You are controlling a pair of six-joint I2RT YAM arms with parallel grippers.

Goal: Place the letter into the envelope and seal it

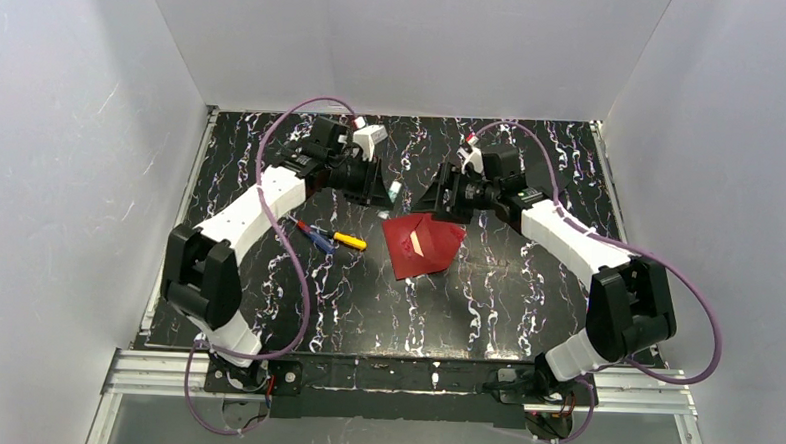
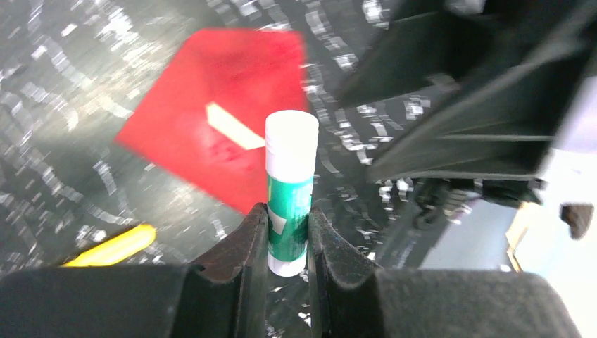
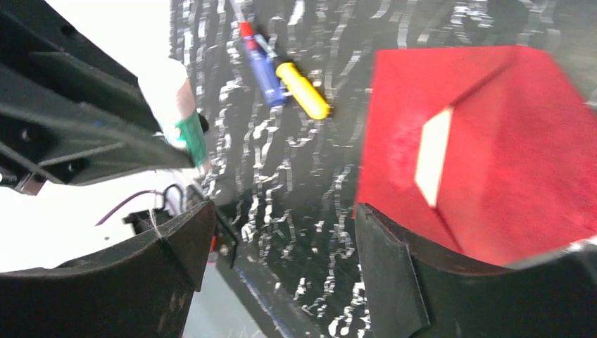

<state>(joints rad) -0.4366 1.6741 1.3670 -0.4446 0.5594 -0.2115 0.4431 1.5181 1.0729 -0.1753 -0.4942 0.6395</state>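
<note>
— What are we seeing on the marbled table (image 1: pixel 526 298)?

— We are looking at the envelope (image 1: pixel 425 245), lying flat near the middle and just nearer to us than the two claws. A narrow strip of the letter (image 3: pixel 433 156) is showing white through a gap in the red folds, and the rest of the sheet is hidden inside. We cannot tell whether the flap is stuck down.

— And the left gripper (image 2: pixel 288 215)?

— We are watching it clamp a glue stick (image 2: pixel 290 151) with a green label and a white top. Its fingers are pressing the lower part of the tube from both sides. It is hanging above the table, just beyond the envelope's far-left edge.

— The right gripper (image 3: pixel 278 260)?

— Its fingers are standing wide apart with nothing between them. It is facing the left one across a small gap, over the envelope's far side.

— Anything else?

— We are noticing a yellow-handled screwdriver (image 1: pixel 349 241) and one with a blue and red handle, lying close together left of the envelope. We cannot tell whether they are touching.
</note>
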